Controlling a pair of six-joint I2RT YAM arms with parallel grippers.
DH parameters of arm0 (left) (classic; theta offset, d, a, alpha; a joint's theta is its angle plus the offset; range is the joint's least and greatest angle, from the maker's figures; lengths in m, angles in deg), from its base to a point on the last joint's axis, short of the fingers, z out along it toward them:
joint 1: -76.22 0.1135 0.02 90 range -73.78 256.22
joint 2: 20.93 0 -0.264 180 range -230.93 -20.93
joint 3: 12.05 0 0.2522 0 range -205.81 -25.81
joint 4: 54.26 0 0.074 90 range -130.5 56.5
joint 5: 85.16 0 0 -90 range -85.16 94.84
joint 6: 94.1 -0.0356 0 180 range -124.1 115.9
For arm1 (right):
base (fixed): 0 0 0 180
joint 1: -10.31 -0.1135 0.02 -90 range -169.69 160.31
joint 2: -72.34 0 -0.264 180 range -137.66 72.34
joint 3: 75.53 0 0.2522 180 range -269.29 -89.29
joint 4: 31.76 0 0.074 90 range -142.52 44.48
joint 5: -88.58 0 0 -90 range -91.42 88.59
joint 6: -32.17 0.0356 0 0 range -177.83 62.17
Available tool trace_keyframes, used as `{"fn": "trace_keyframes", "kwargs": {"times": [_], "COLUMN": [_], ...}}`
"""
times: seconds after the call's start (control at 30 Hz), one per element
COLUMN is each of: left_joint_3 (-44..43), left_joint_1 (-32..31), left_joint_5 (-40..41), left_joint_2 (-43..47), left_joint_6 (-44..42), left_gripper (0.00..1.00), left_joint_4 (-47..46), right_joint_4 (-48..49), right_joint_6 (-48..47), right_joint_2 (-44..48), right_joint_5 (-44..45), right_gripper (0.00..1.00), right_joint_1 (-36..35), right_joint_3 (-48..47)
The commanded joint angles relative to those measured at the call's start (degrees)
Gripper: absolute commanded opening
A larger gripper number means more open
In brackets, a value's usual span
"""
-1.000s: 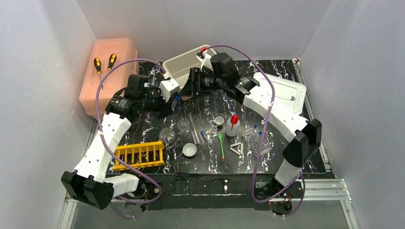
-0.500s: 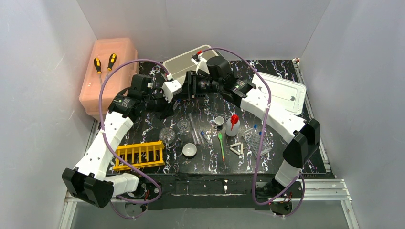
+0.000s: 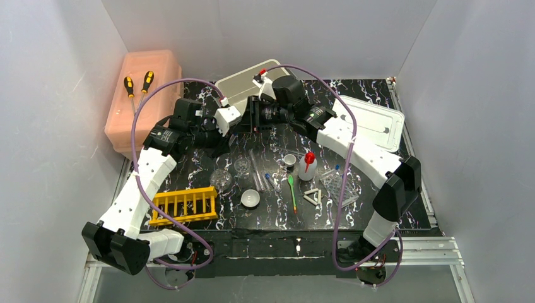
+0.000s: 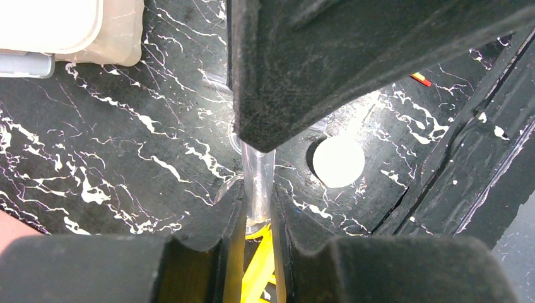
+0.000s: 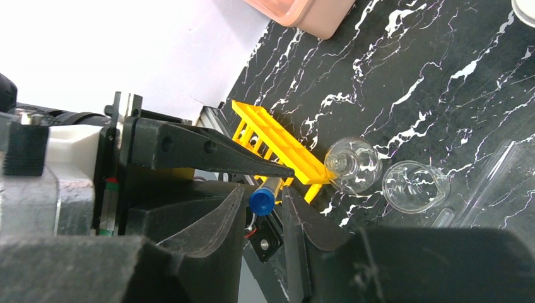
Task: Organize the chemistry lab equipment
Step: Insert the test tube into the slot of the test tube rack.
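We see the two arms meeting above the far middle of the counter. The left pincer is closed on a clear glass tube, which runs straight out between its fingers. The right pincer faces it from the other side, with one finger on each side of the tube's blue cap. The fingers are close to the cap, but we cannot tell whether they press on it or stand just clear. The tube is off the counter, in the air between the two pincers.

Below, the yellow rack lies near the front left of the counter, with two round flasks just beyond its far end. The white bowl sits right of the rack. The green spoon lies between the bowl and the white triangle. The red-capped bottle stands upright near the spoon's far end. At the far left, two screwdrivers rest on the pink box.
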State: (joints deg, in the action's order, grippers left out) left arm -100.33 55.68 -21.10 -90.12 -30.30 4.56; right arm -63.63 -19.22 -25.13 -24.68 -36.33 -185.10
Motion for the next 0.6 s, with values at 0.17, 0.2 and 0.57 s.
{"fn": "trace_keyframes", "kwargs": {"times": [0.17,0.2,0.57], "left_joint_3": [0.28,0.23,-1.63], "left_joint_1": [-0.69,-0.73,-0.78], "left_joint_5": [-0.17,-0.17,0.19], "left_joint_2": [0.28,0.28,0.42], "left_joint_6": [-0.57,-0.58,6.19], "left_gripper": [0.0,0.0,0.98], "left_joint_4": [1.35,1.39,2.53], "right_joint_4": [0.29,0.2,-11.99], "right_joint_6": [-1.21,-1.31,-10.76], "right_joint_2": [-0.76,-0.6,4.88], "right_joint_5": [1.4,1.84,13.27], "right_gripper": [0.21,0.17,0.01], "right_joint_1": [-0.72,-0.67,0.2], "right_joint_3": [-0.47,-0.31,-0.05]}}
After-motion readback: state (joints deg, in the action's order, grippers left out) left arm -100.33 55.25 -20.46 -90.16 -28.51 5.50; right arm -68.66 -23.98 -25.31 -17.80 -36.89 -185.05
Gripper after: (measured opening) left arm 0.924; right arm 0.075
